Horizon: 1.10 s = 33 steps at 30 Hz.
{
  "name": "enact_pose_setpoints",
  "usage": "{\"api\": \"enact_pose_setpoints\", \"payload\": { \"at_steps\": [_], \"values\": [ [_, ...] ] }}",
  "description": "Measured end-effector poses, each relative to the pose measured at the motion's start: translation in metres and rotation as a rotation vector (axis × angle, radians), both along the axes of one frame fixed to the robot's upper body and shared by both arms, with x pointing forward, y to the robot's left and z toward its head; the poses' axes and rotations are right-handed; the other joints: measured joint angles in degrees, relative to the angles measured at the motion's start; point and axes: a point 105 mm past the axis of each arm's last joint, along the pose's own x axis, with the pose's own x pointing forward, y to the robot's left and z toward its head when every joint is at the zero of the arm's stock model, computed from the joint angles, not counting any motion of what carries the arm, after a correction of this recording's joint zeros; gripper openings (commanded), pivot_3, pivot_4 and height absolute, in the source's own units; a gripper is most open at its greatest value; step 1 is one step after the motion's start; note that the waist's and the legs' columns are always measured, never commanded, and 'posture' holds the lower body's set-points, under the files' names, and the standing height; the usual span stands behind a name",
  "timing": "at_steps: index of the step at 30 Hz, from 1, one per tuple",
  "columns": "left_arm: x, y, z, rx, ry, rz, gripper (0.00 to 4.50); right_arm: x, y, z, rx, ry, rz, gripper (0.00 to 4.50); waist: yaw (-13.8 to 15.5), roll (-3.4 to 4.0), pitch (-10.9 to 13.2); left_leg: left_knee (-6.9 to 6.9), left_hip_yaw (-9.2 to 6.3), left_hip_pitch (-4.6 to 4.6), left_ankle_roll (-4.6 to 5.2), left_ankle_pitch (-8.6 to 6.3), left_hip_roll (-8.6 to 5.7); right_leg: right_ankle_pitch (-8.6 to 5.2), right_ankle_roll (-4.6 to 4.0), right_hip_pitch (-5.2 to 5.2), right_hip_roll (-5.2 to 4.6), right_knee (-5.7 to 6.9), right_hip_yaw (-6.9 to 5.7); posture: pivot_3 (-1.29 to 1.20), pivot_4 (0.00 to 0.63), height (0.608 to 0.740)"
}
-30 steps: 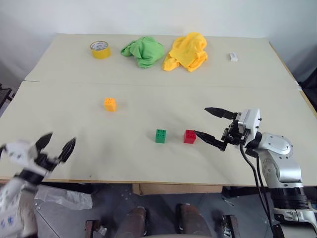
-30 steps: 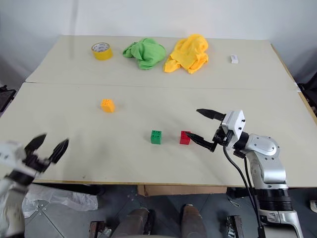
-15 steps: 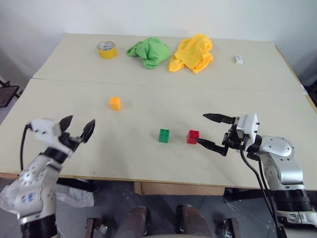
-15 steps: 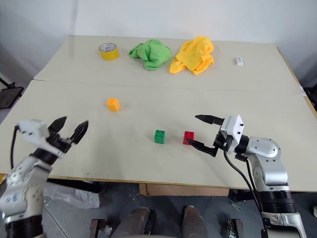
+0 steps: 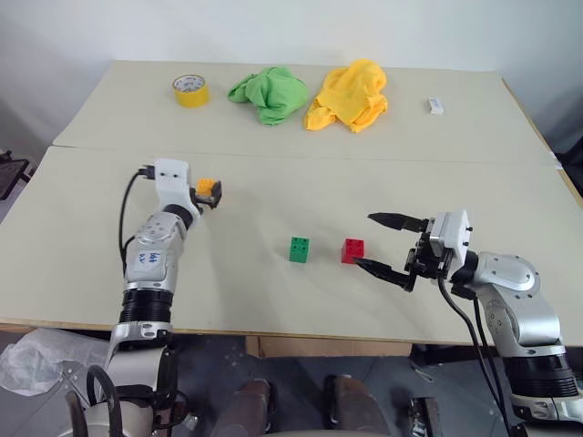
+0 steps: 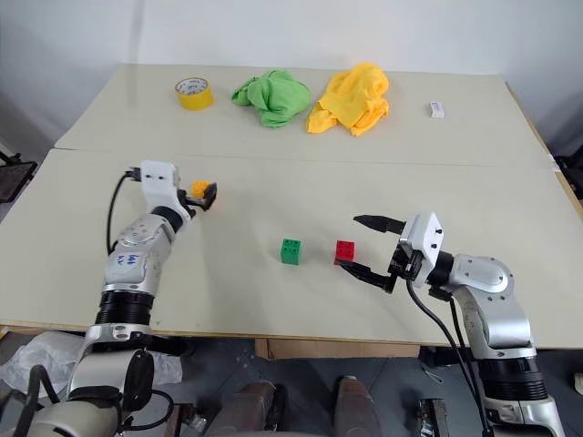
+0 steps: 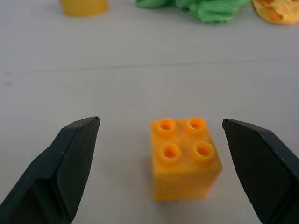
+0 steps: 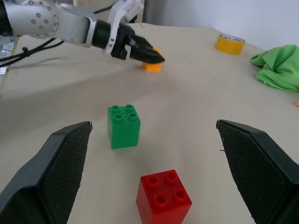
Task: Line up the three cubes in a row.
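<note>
1. L gripper (image 7: 159, 163) at orange-yellow cube (image 7: 184, 156), far-left part of desk (image 5: 91, 273), well apart from other two cubes. Fingers (image 7: 60, 172) open, one each side of cube, clear gap both sides, no contact visible. Not gripped.
2. Green cube (image 5: 298, 248) and red cube (image 5: 352, 250) near desk centre, just beside each other, small gap, roughly level w/ each other. Already read as two-thirds of a row.
3. R gripper (image 5: 387, 244) low over desk just beside red cube, on its right. Fingers spread wide, holding nothing; red cube sits ahead of and between them in R wrist view, not touched.
4. Tape roll (image 5: 189, 90), green cloth (image 5: 268, 93), yellow cloth (image 5: 347, 94) at far edge, away from work area.
5. Step in hand, by judgement: close on orange-yellow cube, carry to row beside green.
6. Risks:
   - Cube sits slightly off-centre betw. fingers, nearer one side; uneven closing could push or twist it rather than pinch it.
   - Smooth plastic faces, small cube: shallow grip near the top could slip on lift.
   - Set-down next to green: fingers wider than cube, could nudge green out of line.
   - R gripper close to red: any drift left could knock red and break alignment.
</note>
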Motion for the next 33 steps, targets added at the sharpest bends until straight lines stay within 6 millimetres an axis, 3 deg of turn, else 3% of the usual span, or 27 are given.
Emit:
{"api": "enact_pose_setpoints", "payload": {
  "at_steps": [7,11,16,20,24,29,33],
  "values": [
    [0.0,-0.006,-0.006,-0.021,0.015,-0.032,1.49,0.001,-0.001,-0.002,0.003,0.006,-0.018,4.5,0.1,0.0,0.0,0.03,0.0,-0.02,0.0,0.0,0.01,0.0,0.0,-0.01,-0.01,0.01,0.0,0.0,0.15,0.74],
    [-0.007,-0.002,0.01,0.042,-0.087,-0.191,1.5,0.001,-0.003,-0.006,0.011,0.012,-0.046,4.5,0.0,0.0,0.0,0.01,0.01,-0.03,-0.01,0.0,0.03,0.0,0.0,-0.03,-0.06,-0.02,-0.01,0.0,0.15,0.74],
    [-0.059,-0.001,0.034,0.138,-0.17,-0.769,1.5,-0.005,-0.006,-0.017,0.007,0.043,-0.064,4.5,-0.9,0.01,0.0,-0.01,0.01,-0.03,-0.02,0.0,0.08,-0.01,-0.02,0.01,-0.15,-0.07,-0.1,0.0,0.15,0.74],
    [-0.087,-0.019,0.043,0.253,-0.133,-1.153,1.5,-0.006,-0.008,-0.017,-0.002,0.041,-0.067,4.5,-0.4,0.02,0.0,0.09,-0.08,-0.02,0.02,0.01,0.0,-0.01,-0.01,0.15,-0.15,-0.08,-0.2,0.0,0.15,0.74],
    [-0.09,-0.039,0.031,0.372,-0.074,-1.375,1.5,-0.006,-0.01,-0.016,-0.006,0.036,-0.071,4.5,0.0,0.02,0.0,0.05,-0.09,-0.03,0.09,0.02,-0.1,-0.01,-0.01,0.1,-0.05,-0.03,-0.21,0.0,0.15,0.74],
    [-0.08,-0.056,-0.008,0.389,-0.008,-1.41,1.5,-0.01,-0.011,-0.018,-0.007,0.041,-0.084,4.5,0.0,0.01,0.0,0.04,-0.06,-0.11,0.12,0.04,-0.12,0.0,0.0,0.01,-0.03,0.0,-0.25,0.0,0.15,0.74],
    [-0.074,-0.062,-0.017,0.38,0.031,-1.414,1.5,-0.018,-0.016,-0.022,-0.016,0.055,-0.115,4.5,0.1,0.0,0.0,0.05,-0.06,-0.13,0.13,0.04,-0.1,0.0,0.01,-0.01,-0.01,0.03,-0.28,0.0,0.15,0.74]
  ]
}}
